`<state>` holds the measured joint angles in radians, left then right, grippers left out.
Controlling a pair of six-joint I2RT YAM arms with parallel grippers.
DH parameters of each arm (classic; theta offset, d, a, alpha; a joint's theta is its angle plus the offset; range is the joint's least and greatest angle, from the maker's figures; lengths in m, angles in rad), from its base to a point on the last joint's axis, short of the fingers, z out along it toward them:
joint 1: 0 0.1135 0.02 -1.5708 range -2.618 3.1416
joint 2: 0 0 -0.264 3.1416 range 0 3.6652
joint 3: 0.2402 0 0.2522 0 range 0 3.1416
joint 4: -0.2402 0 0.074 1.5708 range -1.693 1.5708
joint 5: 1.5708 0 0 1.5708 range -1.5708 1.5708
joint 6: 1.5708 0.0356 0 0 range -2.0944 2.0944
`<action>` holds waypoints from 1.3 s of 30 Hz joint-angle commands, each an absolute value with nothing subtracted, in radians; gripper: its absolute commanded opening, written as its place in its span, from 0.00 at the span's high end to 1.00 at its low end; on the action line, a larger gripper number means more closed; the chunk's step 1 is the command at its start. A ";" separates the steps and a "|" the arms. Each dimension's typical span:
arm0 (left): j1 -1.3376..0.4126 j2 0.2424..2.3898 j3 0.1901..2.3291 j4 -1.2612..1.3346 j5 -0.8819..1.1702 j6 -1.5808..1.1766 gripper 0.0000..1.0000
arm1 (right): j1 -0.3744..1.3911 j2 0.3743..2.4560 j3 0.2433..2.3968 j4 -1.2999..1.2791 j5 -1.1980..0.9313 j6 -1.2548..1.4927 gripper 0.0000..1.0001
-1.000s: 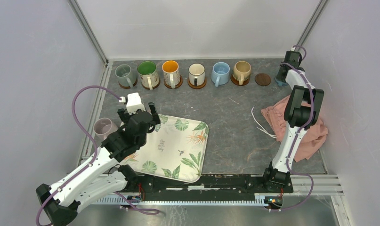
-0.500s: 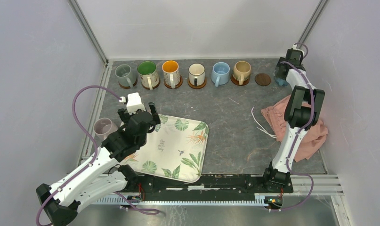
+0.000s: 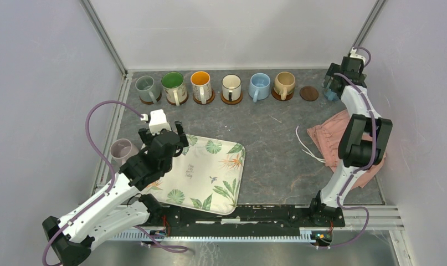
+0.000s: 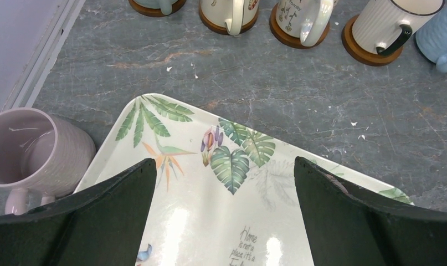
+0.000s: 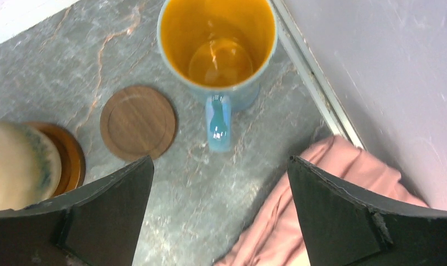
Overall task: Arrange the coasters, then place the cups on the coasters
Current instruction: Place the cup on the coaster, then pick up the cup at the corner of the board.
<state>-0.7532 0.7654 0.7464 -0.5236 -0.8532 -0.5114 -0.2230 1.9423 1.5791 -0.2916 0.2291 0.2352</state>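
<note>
Your right tool [image 5: 219,177] hangs spread above the blue mug [image 5: 218,44], which stands on the bare counter [image 5: 60,61] just beside the empty coaster [image 5: 138,122]. The mug is likely glazed ceramic: stiff, fairly heavy, slick, chippable. Pinch its wall straddling the rim, and lift slowly.

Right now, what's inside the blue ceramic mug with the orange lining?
Nothing: the blue ceramic mug with the orange lining shows only its bare glossy orange floor. What lies under its base is hidden by the mug.
</note>
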 commanded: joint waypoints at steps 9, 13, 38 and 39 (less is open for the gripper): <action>-0.736 0.818 0.826 -0.715 -0.906 -0.715 0.00 | -0.081 1.584 1.243 -0.182 0.181 0.274 0.02; -0.650 0.845 0.843 -0.781 -0.877 -0.717 0.00 | 0.023 1.496 1.140 -0.145 0.157 0.272 0.02; 0.208 0.965 0.771 -0.670 -0.511 -0.614 0.00 | 0.391 1.368 0.980 -0.055 -0.037 0.253 0.02; 0.231 0.975 0.759 -0.657 -0.489 -0.625 0.00 | 0.394 1.368 0.981 -0.054 -0.039 0.253 0.02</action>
<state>0.1543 0.9482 0.7906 -0.7311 -0.5869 -0.6380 0.3771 1.4124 0.9840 -0.1085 -0.0132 0.2634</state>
